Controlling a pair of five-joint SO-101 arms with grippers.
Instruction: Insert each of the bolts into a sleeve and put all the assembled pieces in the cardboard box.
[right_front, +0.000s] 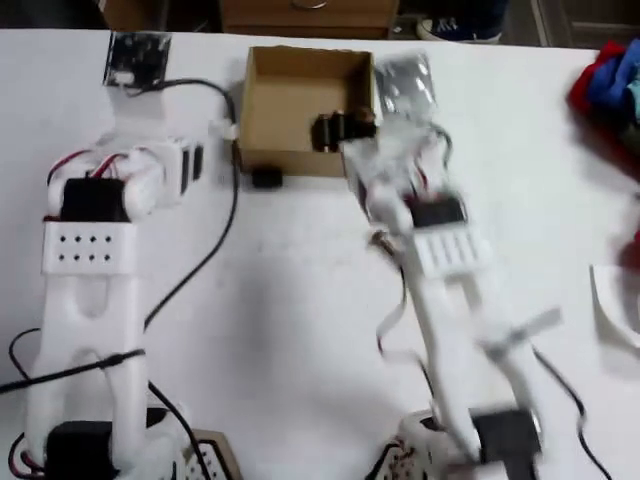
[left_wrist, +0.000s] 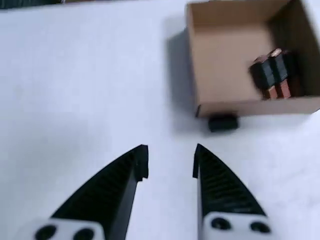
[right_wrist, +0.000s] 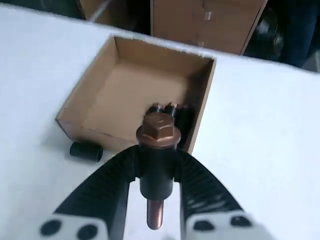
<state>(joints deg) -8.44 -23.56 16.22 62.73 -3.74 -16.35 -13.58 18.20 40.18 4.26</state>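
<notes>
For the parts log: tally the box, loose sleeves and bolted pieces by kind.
Box: 1
Loose sleeve: 1
Bolted pieces in the box: 2 that I can make out
Bolted piece in the right hand: 1
Total: 5

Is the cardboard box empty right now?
No, a few black-and-copper assembled pieces already lie inside the cardboard box, close against one of its walls.
</notes>
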